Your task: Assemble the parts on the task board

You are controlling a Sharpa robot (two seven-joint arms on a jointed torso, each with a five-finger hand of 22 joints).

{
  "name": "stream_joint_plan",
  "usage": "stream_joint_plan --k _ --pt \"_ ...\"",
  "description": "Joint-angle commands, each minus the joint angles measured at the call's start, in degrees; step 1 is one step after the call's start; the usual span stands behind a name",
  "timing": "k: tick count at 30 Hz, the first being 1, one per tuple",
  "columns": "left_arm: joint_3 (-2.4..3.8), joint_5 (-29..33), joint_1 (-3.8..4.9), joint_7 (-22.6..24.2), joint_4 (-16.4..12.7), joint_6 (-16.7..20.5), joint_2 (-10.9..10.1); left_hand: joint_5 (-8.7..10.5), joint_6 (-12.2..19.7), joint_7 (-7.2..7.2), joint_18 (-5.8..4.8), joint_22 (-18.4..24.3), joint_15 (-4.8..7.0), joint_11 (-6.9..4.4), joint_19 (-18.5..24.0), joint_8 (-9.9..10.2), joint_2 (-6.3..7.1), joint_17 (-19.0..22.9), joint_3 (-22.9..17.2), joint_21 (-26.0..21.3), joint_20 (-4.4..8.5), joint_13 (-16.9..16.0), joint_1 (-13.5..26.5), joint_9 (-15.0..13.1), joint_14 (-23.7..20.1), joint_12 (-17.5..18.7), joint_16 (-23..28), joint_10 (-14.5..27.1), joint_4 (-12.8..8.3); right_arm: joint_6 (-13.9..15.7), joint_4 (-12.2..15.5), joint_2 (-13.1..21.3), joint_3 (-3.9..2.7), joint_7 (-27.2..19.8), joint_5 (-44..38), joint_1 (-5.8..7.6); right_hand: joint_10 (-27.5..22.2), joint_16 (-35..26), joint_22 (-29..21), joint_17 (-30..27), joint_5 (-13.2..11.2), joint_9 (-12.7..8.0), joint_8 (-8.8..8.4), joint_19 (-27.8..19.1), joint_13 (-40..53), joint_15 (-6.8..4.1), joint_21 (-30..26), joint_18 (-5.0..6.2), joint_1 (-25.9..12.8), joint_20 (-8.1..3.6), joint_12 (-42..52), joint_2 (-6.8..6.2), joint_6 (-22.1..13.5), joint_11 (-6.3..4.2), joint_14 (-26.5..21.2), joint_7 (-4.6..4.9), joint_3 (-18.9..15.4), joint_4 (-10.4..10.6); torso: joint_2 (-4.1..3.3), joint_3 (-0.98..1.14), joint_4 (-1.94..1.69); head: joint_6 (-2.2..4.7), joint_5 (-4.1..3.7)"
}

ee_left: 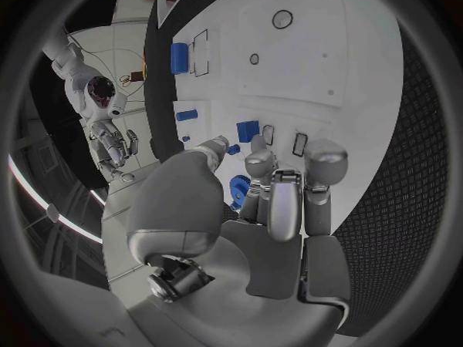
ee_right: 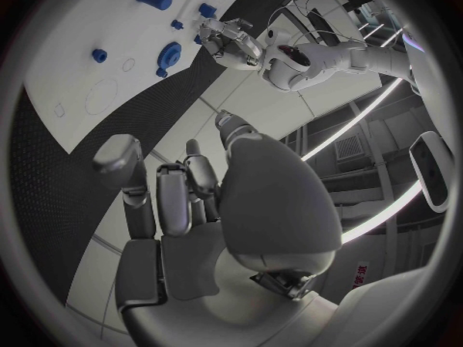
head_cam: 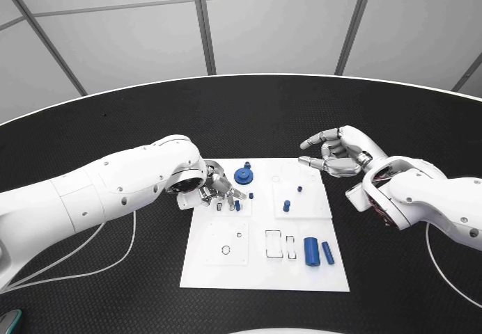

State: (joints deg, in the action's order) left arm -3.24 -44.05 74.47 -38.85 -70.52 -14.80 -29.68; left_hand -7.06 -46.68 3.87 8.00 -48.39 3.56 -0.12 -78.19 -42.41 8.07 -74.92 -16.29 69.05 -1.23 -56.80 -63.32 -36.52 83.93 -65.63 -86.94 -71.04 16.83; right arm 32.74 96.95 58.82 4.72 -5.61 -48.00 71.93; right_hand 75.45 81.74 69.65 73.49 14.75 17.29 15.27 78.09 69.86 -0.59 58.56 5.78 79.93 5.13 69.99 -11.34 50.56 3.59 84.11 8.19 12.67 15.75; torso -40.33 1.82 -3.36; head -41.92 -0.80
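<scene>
**Left hand on the board's far-left corner, right hand idle off its far-right corner**

The head view shows the white task board [head_cam: 263, 257] lying in the middle of the black table [head_cam: 120, 299]. The left hand [head_cam: 213, 192] reaches over the board's left edge near the far end, fingers pointing down onto the plate beside a round blue part [head_cam: 244, 175] and a small blue peg [head_cam: 251, 196]. From above, its fingertips hide whatever lies under them.

The left wrist view looks past that hand [ee_left: 255, 208] from behind. Here the fingers are drawn close together, and a blue part [ee_left: 239, 186] sits right at the fingertips, partly hidden by them. Whether the fingers actually grip this piece or only touch it cannot be told. A blue block [ee_left: 248, 129] stands just beyond the fingertips, and further parts [ee_left: 180, 57] lie toward the board's near end.

In the head view the right hand [head_cam: 336, 154] hovers over the table just off the board's far-right corner, fingers loosely curled and apart, holding nothing. The right wrist view confirms this: the hand [ee_right: 193, 208] has empty space between thumb and fingers, with bare table beneath it.

Two blue cylinders [head_cam: 318, 250] lie side by side near the board's right edge at its near end, well apart from both hands. Another small blue part [head_cam: 286, 206] stands near the board's middle.
</scene>
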Motion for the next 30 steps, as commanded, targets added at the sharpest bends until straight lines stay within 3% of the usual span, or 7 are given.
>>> stream_joint_plan --k 1,30 --pt "-0.04 0.0 0.00 0.0 0.0 -0.3 0.1 -0.09 0.4 0.14 -0.78 0.0 0.49 -0.13 -0.4 -0.3 -0.45 -8.4 0.2 0.3 0.16 -0.1 -0.3 -0.1 4.5 -0.4 -0.2 0.2 -0.1 -0.1 0.0 -0.1 0.00 0.0 0.0 0.00 0.2 -0.3 -0.1 0.0 0.3 -0.1 0.37 0.0 -0.1 -0.46 -0.3 0.82 0.0 -0.25 -0.1 -0.44 0.1 -0.28 1.8 0.11 -0.1 0.4 0.04 -0.04 -0.05 -0.22 -0.02" --pt "-0.39 -0.4 -0.01 -0.3 0.6 -2.5 1.1 -0.34 0.8 0.11 -0.88 -0.7 0.51 -0.17 -0.5 -0.6 -1.57 -8.9 -0.7 0.7 0.19 -0.2 -2.3 -0.5 4.6 -0.8 -0.5 0.3 -0.2 -0.5 -0.4 -0.6 0.00 0.1 0.0 -0.01 0.3 -0.4 -0.2 -0.1 0.5 -0.1 0.42 0.0 0.0 -0.48 -0.4 0.83 0.0 -0.28 -0.1 -0.38 0.2 -0.29 1.8 0.10 0.0 0.5 0.02 -0.11 -0.23 -0.82 -0.48"
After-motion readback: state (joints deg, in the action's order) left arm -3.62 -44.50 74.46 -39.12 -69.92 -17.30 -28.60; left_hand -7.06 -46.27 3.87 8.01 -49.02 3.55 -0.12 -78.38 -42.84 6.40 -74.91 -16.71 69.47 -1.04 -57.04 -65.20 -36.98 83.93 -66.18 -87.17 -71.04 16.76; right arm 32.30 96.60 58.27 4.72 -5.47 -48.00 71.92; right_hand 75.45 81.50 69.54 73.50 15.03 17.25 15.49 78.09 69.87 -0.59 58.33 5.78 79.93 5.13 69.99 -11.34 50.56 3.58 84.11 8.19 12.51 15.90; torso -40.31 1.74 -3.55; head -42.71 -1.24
